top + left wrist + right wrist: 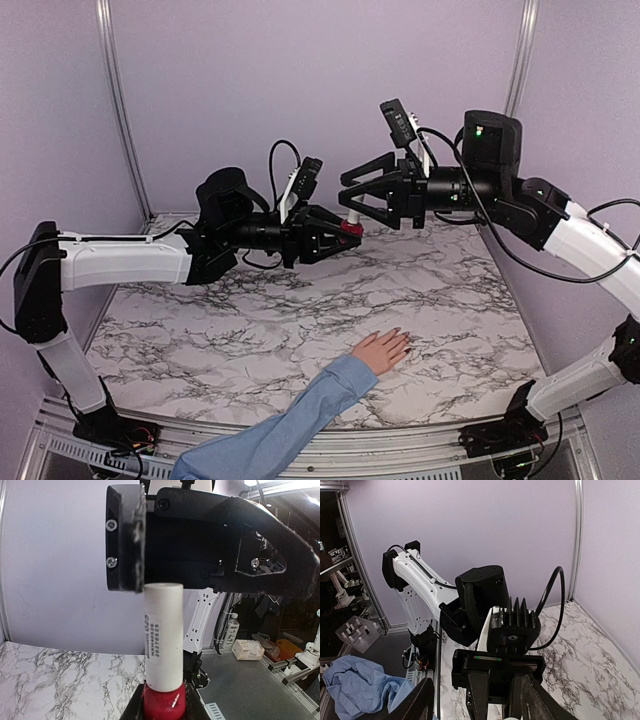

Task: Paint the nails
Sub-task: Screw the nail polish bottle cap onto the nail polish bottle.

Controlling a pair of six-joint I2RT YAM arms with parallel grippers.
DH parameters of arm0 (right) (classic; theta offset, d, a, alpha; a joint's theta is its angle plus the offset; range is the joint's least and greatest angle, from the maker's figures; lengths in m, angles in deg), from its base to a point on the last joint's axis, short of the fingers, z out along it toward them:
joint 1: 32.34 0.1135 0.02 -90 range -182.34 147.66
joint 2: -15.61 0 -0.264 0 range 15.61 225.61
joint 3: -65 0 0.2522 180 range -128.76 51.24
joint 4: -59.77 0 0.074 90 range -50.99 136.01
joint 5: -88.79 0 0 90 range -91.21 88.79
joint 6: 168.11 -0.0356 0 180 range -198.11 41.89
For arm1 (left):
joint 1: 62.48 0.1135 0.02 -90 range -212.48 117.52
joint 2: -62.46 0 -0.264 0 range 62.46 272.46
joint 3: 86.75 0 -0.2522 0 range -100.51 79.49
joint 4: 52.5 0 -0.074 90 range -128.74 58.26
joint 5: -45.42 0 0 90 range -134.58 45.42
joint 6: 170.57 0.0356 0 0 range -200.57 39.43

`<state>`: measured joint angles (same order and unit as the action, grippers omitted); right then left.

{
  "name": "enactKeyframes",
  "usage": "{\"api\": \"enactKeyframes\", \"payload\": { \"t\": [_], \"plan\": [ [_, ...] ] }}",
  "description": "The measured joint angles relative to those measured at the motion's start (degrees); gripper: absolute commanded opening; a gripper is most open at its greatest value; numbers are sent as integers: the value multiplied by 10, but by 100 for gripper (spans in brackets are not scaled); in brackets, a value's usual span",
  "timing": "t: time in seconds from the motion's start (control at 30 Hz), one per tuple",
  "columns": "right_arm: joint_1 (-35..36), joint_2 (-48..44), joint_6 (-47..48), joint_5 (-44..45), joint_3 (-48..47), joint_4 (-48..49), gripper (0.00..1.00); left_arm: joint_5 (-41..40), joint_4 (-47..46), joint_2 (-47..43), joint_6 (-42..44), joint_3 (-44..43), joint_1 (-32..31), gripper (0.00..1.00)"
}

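Left gripper [338, 238] clamps bottle [163, 700], right gripper [348, 195] gapes — nails [403, 336] (hand [380, 351] on table [240, 330]) well below.

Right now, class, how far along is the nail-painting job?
Done: the left hand grips the red polish bottle in the air. In hand: the right hand stands open at its white cap, not yet off. Left: uncapping, then painting the nails of the person's hand.

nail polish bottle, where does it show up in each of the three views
top external: nail polish bottle at centre, above the tabletop, held in the left gripper.
left wrist: bottom centre, the bottle upright, white cap over red body.
right wrist: bottom edge, just the top of the white cap.
shared landmark: the marble table.
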<state>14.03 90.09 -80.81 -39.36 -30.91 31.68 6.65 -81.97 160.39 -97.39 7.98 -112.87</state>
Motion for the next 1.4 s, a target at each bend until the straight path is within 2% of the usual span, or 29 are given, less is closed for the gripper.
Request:
{"api": "enactKeyframes", "payload": {
  "t": [0.2, 0.47, 0.7, 0.87, 1.1, 1.4],
  "plan": [
    [0, 5, 0, -4, 0, -17, 53, 16, -21, 2, -17, -12, 0, 0],
    [0, 6, 8, -5, 3, -27, 40, 24, -36, 5, -36, -20, -2, 0],
    [0, 6, 8, -3, 3, -29, 19, 29, -41, 13, -44, -21, -2, 0],
    [-1, 6, 7, 3, 3, -29, 0, 33, -47, 14, -46, -21, -3, 0],
    [-1, 6, 0, 20, 3, -29, 0, 20, -48, 15, -49, -20, -3, 0],
    [-1, 7, -16, 88, 3, -30, 0, -57, -47, 15, -21, -8, -5, 0]
  ]
}}
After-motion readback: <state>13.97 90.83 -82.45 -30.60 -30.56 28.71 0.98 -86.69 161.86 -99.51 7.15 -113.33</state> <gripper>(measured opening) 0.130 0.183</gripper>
